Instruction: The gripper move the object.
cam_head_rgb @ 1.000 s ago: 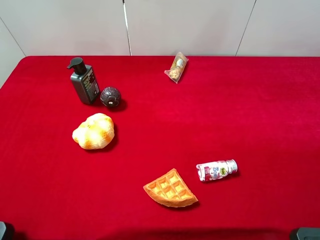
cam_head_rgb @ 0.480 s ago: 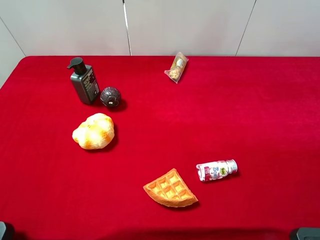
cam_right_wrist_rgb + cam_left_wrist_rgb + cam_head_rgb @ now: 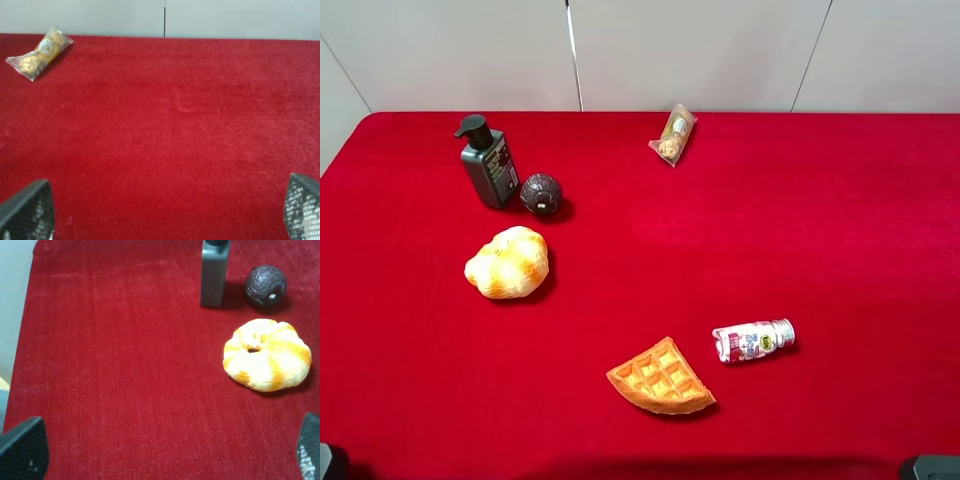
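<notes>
The dark grey pump bottle (image 3: 487, 163) stands upright at the back left of the red table, next to a dark brown ball (image 3: 541, 193). Its lower body also shows in the left wrist view (image 3: 214, 272). My left gripper (image 3: 165, 452) is open and empty near the table's front left edge, far from the bottle; only its fingertips (image 3: 25, 447) show. My right gripper (image 3: 167, 212) is open and empty over bare red cloth at the front right; its fingertips (image 3: 302, 207) show at the frame corners.
A yellow-white bun (image 3: 507, 262) lies in front of the bottle. A waffle wedge (image 3: 660, 378) and a small white-pink bottle (image 3: 753, 340) lie at the front middle. A wrapped snack (image 3: 674, 134) lies at the back. A pale wall (image 3: 670, 50) backs the table.
</notes>
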